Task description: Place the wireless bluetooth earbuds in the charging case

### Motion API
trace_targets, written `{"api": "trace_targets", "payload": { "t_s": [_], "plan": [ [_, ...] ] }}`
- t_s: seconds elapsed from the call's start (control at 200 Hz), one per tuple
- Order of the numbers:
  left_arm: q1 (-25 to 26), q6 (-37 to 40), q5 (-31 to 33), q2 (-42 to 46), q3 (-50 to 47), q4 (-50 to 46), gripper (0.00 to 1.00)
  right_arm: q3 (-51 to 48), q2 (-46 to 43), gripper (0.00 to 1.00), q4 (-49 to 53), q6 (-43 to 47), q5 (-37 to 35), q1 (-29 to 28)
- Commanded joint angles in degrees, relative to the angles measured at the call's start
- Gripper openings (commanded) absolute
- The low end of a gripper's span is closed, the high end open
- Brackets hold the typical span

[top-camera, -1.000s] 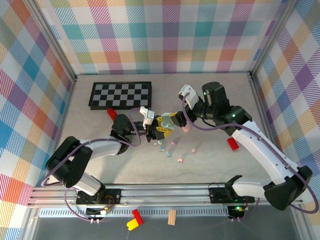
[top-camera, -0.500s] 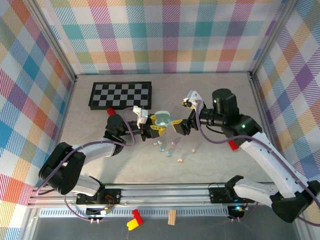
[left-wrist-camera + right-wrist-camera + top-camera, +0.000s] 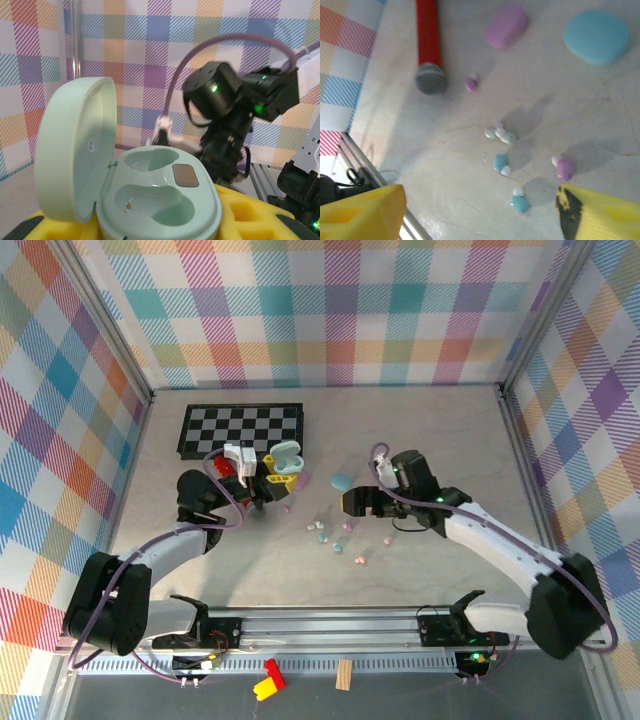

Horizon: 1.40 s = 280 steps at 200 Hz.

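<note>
Charging case (image 3: 150, 200): mint green. Earbuds (image 3: 507, 136): mint, blue, purple. Second case (image 3: 596, 36): blue. Third case (image 3: 506, 25): pink. Chessboard (image 3: 241, 429): black-and-white checks. Walls (image 3: 320, 310): pastel plaid. Tabletop (image 3: 440, 430): beige, faintly veined.

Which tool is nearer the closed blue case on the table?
Right: the right tool is beside the blue case; the left tool, gripping the mint case, is farther left.

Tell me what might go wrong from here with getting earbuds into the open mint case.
1. The mint earbuds lie touching each other, a blue earbud close by; the open right jaws may pinch two or flick one away.
2. The mint case, clamped in the left jaws, has shaped wells; a bud brought in at the wrong angle may not seat.
3. The purple earbud sits beside one right jaw and may get knocked.
</note>
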<state>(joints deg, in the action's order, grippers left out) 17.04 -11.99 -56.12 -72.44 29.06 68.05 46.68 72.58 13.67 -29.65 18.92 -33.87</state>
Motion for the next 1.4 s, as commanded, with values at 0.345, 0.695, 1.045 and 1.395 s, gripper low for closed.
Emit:
{"api": "trace_targets", "payload": {
  "t_s": [0.345, 0.695, 1.045, 1.395],
  "plan": [
    [-1.5, 1.8, -0.5, 2.2, -0.1, -1.1, 0.25, 5.3, 21.6, 0.36, -10.4, -11.7, 4.4, -8.1],
    [-1.7, 2.2, -0.8, 2.4, 0.3, -2.1, 0.25, 10.3, 31.0, 0.27, -12.3, -12.0, 5.6, -8.8],
    [-1.8, 3.1, -1.0, 3.2, 0.0, -3.8, 0.25, 14.8, 35.4, 0.27, -7.3, -8.5, -0.3, -8.1],
    [-1.9, 3.3, -1.0, 3.8, -0.1, -4.3, 0.25, 18.4, 36.3, 0.31, -2.1, -3.3, -4.7, -7.2]
  ]
}}
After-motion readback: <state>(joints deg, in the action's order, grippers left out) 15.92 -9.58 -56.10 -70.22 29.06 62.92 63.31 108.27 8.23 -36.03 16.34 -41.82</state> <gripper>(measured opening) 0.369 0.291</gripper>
